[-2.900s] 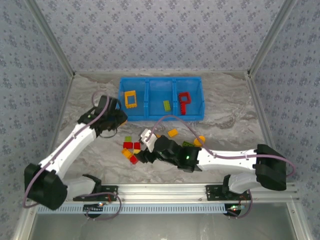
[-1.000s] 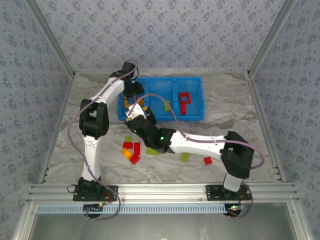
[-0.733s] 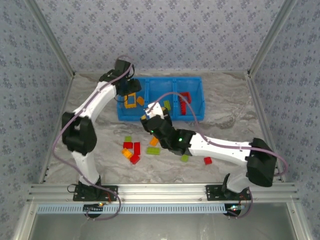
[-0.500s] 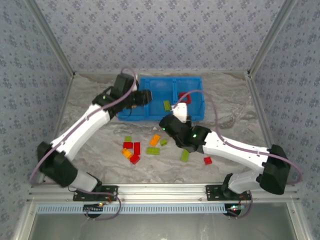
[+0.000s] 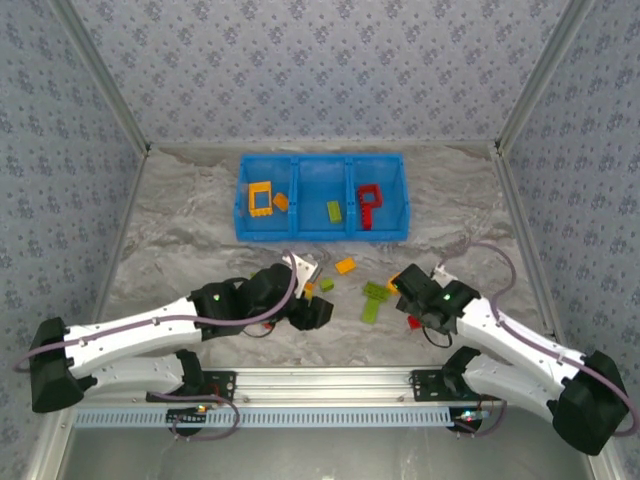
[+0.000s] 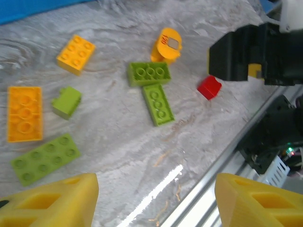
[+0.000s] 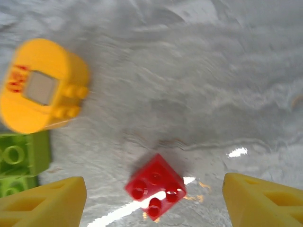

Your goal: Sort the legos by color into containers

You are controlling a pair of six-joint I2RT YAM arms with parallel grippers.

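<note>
The blue container (image 5: 322, 232) stands at the back. Its left compartment holds an orange frame (image 5: 260, 199) and an orange brick (image 5: 281, 201), its middle one a green brick (image 5: 334, 211), its right one red pieces (image 5: 371, 203). Loose legos lie on the near table: orange bricks (image 6: 75, 54) (image 6: 24, 113), green bricks (image 6: 45, 158) (image 6: 158, 104) and a round orange piece (image 6: 166, 45). My left gripper (image 6: 154, 208) hangs open over bare table beside them. My right gripper (image 7: 154, 203) is open, low over a small red brick (image 7: 155, 186) that lies between its fingers.
The metal rail (image 5: 330, 380) runs along the table's near edge. My left arm (image 5: 150, 330) lies across the front left of the table. Patterned walls close in the back and sides.
Both arms have pulled back from the bin to the near table. The left gripper has left an orange brick in the left compartment. The right gripper now hangs over the red brick.
</note>
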